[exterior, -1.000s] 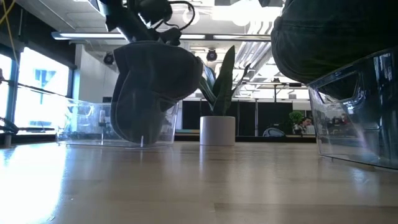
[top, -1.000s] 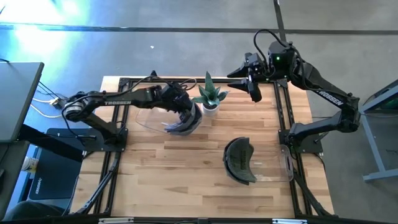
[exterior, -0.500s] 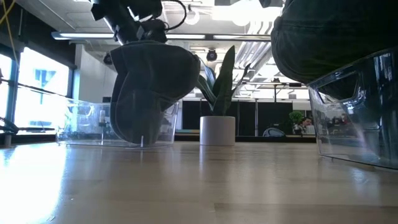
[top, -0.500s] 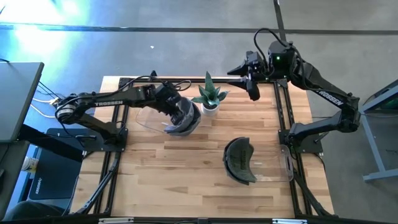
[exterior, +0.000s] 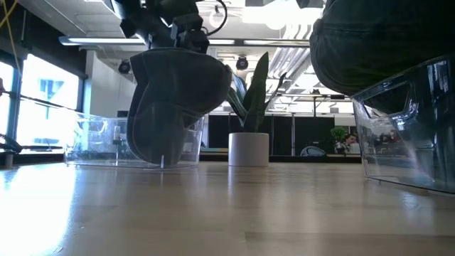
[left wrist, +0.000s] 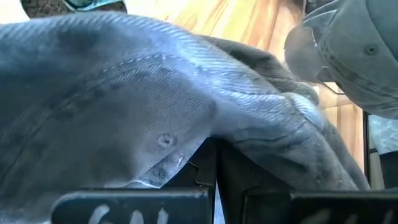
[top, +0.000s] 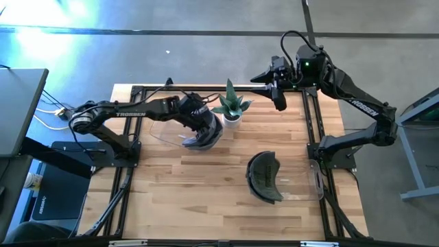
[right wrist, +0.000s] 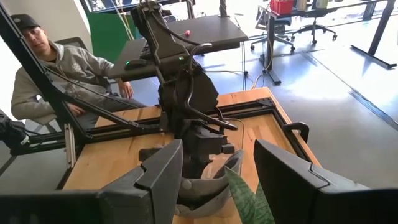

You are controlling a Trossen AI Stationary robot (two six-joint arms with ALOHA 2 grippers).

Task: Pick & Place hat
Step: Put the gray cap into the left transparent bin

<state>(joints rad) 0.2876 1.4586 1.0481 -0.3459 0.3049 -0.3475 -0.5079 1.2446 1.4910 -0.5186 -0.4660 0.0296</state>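
The left gripper (top: 199,122) is closed on the grey hat (top: 204,133), pinching its fabric from above and holding it over the clear bin (top: 159,129) on the left side of the tabletop (top: 206,185). From table height the hat (exterior: 174,103) hangs with its lower edge down near the bin (exterior: 99,142), but whether it touches the bin cannot be told. In the left wrist view the hat's grey cloth (left wrist: 143,106) bunches right over the dark fingers (left wrist: 211,180).

Just beside the hat stands a small plant in a white pot (top: 232,116). A second, dark hat (top: 264,176) is propped up on another clear bin on the right side of the tabletop.

The right gripper (top: 280,98) waits above the far edge of the tabletop, its fingers (right wrist: 158,177) spread apart and holding nothing. Beyond the tabletop, a person (right wrist: 53,68) sits in a grey hooded top.
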